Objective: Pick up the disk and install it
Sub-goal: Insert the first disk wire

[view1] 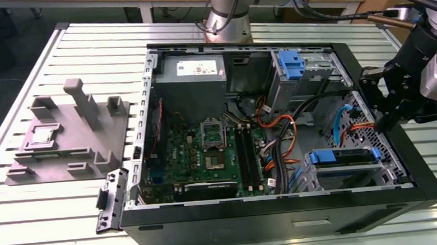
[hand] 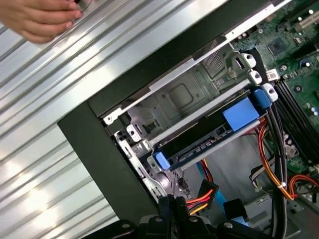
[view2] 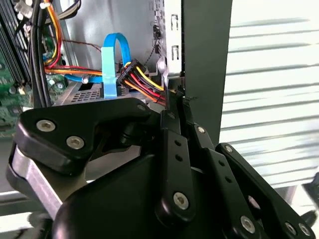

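The disk (view1: 343,156) lies flat in its blue carrier inside the drive bay at the front corner of the open computer case (view1: 283,220), on the exterior view's right. The first wrist view shows the disk (hand: 209,137) seated in the metal cage, with blue tabs at both ends. My black gripper (view1: 386,124) hangs over the case's wall on that same side, apart from the disk. In the second wrist view the gripper (view2: 174,95) is shut on the red and yellow wires of a black power connector (view2: 137,79).
A grey power supply (view1: 189,73) and a second blue-tabbed bay (view1: 294,65) sit at the back of the case. Orange, red and blue cables (view1: 279,136) cross its middle. A grey fixture (view1: 69,136) rests on the slatted table. A person's hand (hand: 40,17) is on the table outside the case.
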You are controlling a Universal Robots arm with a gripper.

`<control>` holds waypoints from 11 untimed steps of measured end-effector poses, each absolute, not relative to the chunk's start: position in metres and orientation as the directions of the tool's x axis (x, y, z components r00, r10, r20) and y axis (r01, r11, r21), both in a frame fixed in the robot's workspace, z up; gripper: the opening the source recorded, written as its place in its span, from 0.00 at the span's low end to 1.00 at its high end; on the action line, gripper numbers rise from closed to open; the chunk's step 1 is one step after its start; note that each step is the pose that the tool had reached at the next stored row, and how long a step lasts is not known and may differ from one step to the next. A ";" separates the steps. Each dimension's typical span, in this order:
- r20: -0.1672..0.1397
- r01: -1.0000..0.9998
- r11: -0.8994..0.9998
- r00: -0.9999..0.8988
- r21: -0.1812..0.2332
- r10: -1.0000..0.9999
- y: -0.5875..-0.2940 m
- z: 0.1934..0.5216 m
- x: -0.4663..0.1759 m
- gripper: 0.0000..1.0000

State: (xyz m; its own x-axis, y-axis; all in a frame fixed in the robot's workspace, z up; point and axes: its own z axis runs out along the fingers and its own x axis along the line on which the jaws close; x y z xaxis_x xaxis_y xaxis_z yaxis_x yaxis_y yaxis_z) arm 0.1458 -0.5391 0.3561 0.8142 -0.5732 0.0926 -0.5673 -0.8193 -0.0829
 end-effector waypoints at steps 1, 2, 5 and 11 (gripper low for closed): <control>0.093 -0.580 -0.811 0.806 -0.083 -0.585 -0.539 0.356 0.146 0.17; 0.093 -0.589 -0.804 0.799 -0.083 -0.595 -0.539 0.356 0.145 0.17; 0.093 -0.593 -0.801 0.796 -0.083 -0.599 -0.539 0.356 0.144 0.17; 0.093 -0.610 -0.788 0.783 -0.083 -0.615 -0.539 0.356 0.142 0.17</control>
